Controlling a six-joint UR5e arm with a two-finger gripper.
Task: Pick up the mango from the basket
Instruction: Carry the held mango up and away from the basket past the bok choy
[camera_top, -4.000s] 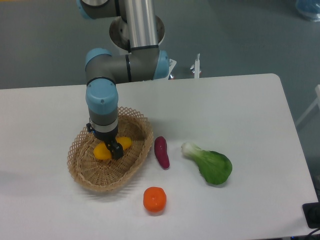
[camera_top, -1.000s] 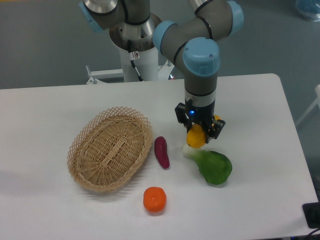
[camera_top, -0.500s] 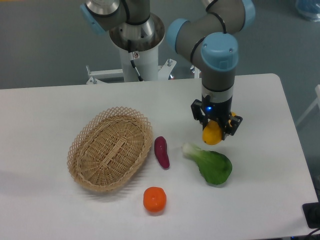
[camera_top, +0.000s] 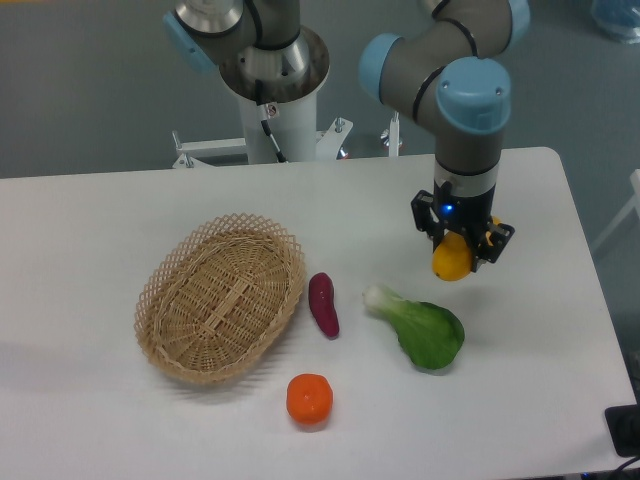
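Pick done: my gripper (camera_top: 461, 252) is clamped on the mango (camera_top: 451, 259), well clear of the basket (camera_top: 221, 297); next I need a clear set-down spot.

I see both ends of mango (camera_top: 451, 262); rest buried between gripper (camera_top: 462, 250) fingers. Can't judge from here how pads meet fruit. Arm (camera_top: 440, 45) upper links cut off by top edge. Bench (camera_top: 120, 420) runs out at left and bottom edges. Dark thing (camera_top: 624, 430) at lower right corner clipped, can't identify.
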